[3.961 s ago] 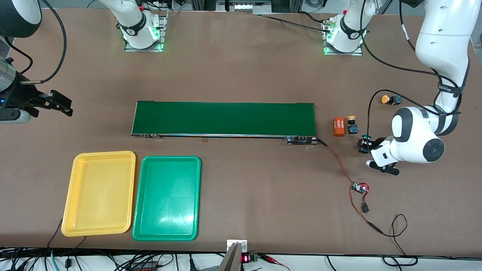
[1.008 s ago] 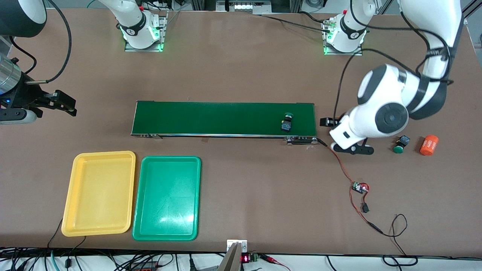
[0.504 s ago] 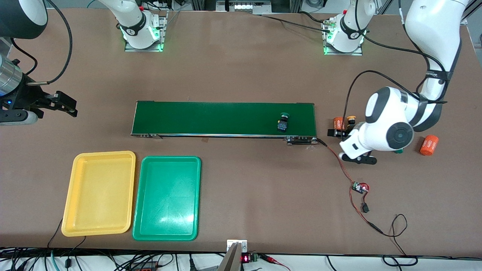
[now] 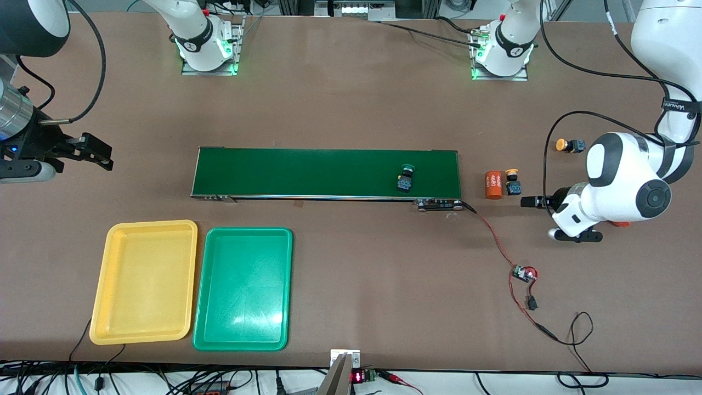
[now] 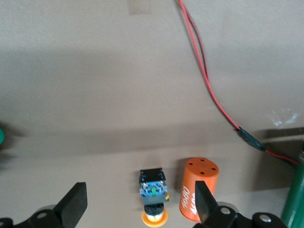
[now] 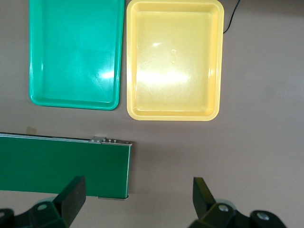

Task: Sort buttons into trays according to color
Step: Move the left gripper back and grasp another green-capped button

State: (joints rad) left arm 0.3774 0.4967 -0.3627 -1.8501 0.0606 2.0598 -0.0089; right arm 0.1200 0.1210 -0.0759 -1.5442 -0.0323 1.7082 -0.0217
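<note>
At lower left of the front view I log the yellow tray [image 4: 143, 282] and green tray [image 4: 242, 289], both empty. Mid-frame: one green button [image 4: 405, 178] on the conveyor belt [image 4: 307, 173]; yellow buttons [image 4: 513, 181] unsorted at right. Left gripper [image 4: 548, 218] and right gripper [image 4: 82, 151], fingers apart, hold nothing.

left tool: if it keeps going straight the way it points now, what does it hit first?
Probably the yellow-capped button beside the orange cylinder: it sits between the open left tool's fingers in the wrist view. Height above the table is unclear.
</note>
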